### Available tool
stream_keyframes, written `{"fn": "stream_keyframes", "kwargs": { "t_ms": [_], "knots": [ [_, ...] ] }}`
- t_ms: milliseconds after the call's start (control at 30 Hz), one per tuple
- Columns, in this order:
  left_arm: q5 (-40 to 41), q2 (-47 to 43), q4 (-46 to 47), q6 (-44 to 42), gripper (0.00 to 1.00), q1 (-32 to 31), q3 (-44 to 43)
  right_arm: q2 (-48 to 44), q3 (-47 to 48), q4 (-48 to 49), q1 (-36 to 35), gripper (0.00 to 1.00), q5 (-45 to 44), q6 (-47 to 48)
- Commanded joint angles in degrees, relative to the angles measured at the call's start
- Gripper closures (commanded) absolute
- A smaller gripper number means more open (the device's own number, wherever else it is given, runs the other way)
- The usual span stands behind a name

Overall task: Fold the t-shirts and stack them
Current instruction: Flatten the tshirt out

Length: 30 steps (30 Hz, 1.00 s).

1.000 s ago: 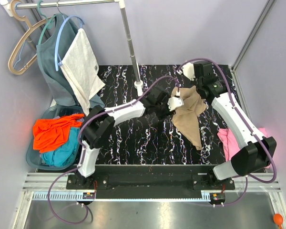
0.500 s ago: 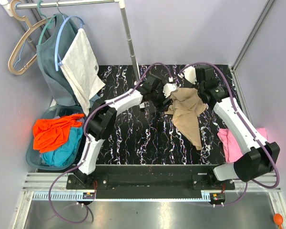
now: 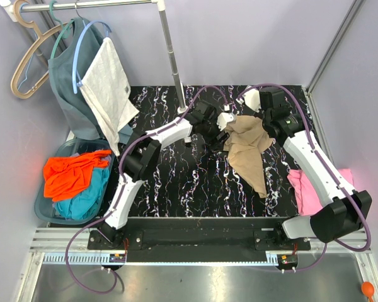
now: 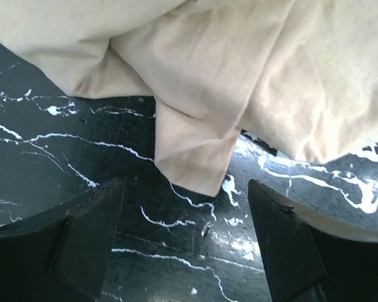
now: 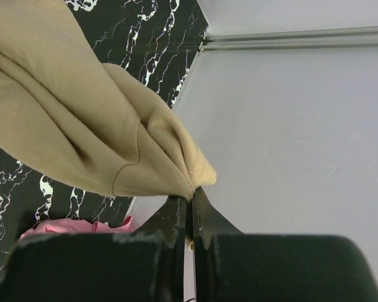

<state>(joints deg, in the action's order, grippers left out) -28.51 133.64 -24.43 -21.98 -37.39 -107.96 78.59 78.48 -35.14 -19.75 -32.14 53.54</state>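
The tan t-shirt (image 3: 247, 150) hangs bunched from my right gripper (image 3: 263, 128), with its lower end trailing on the black marble table (image 3: 176, 182). In the right wrist view the right gripper (image 5: 192, 192) is shut on a fold of the tan t-shirt (image 5: 82, 126). My left gripper (image 3: 225, 133) is at the shirt's left edge. In the left wrist view it (image 4: 186, 233) is open and empty over the table, with a corner of the tan t-shirt (image 4: 198, 160) just beyond the fingertips. The pink t-shirt (image 3: 304, 189) lies at the table's right edge. The orange t-shirt (image 3: 69, 173) and the teal t-shirt (image 3: 82, 200) lie in a basket.
A grey-blue basket (image 3: 43, 211) stands left of the table. A clothes rail pole (image 3: 174, 63) stands at the table's back, with hangers, a grey-teal garment (image 3: 69, 82) and a white cloth (image 3: 110, 85) on the rail. Purple walls close in the back and right.
My left arm has swung toward the back of the table, and its gripper now sits at the tan shirt's upper left edge. The right gripper has shifted slightly, still holding the shirt.
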Motion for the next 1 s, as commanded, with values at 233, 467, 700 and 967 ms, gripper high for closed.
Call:
{"fn": "stream_keyframes", "kwargs": {
  "t_ms": [233, 467, 700, 967],
  "knots": [
    [0.2, 3.6, -3.2, 1.9, 0.18, 0.2, -9.0, -3.4, 0.9, 1.9, 0.3, 1.00, -1.0, 0.3],
    [3.0, 4.9, -6.3, 2.1, 0.21, -0.1, -10.9, -5.2, 0.2, 1.9, 0.3, 1.00, -0.2, 0.1],
    [4.6, 6.9, -8.9, 1.8, 0.24, -1.5, -14.2, -7.2, -0.3, 1.7, 0.3, 1.00, -0.1, 0.6],
    [6.2, 8.8, -10.4, 2.1, 0.32, -3.5, -17.4, -8.8, -1.0, 1.1, 0.3, 1.00, 0.1, 1.1]
  ]
}}
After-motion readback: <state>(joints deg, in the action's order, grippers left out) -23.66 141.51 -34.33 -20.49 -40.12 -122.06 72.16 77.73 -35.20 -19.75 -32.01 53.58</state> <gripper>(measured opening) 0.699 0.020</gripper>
